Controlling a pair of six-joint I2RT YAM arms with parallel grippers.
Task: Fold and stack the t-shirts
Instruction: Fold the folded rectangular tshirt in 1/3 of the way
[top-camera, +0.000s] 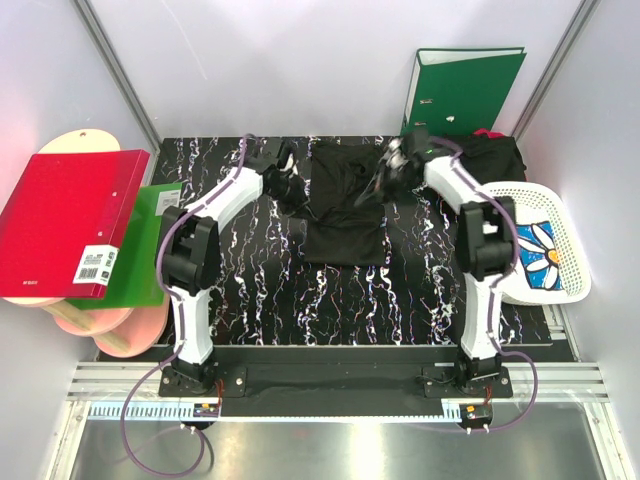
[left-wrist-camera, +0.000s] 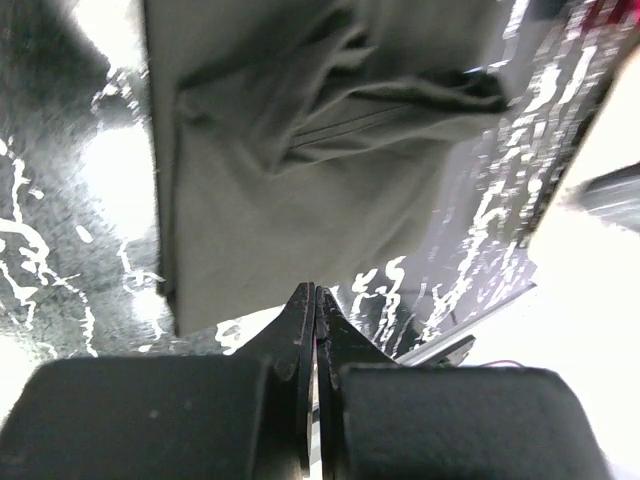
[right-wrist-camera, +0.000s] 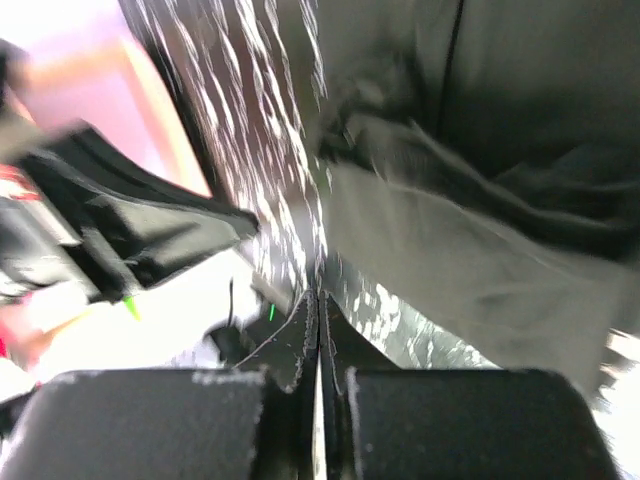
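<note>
1. L gripper (left-wrist-camera: 316, 300): jaws pressed together, nothing pinched. It is held over the mat, just beside the tee's left edge.
2. R gripper (right-wrist-camera: 320, 300): likewise clenched and empty, at the tee's far right edge.
3. One black t-shirt (top-camera: 345, 215) is laid far-centre on the marbled mat (top-camera: 270, 290), between both grippers. Its far part is bunched and its near part flat.
4. Step, as judged: mid-fold of this tee. No stack is seen yet.
5. Next, as judged: both jaws to be opened, the far corners taken together, and the cloth brought toward the near hem w/o wrinkles being dragged.
6. Count:
   - 2 arms
   - 1 tee on the mat
   - 1 printed tee (top-camera: 540, 255) in 1 white basket (top-camera: 565, 225)
   - 1 dark heap (top-camera: 495, 155) behind the basket; the no. of tees in it can't be told
   - 2 green binders (top-camera: 465, 90)
   - 1 red binder (top-camera: 65, 225)
</note>
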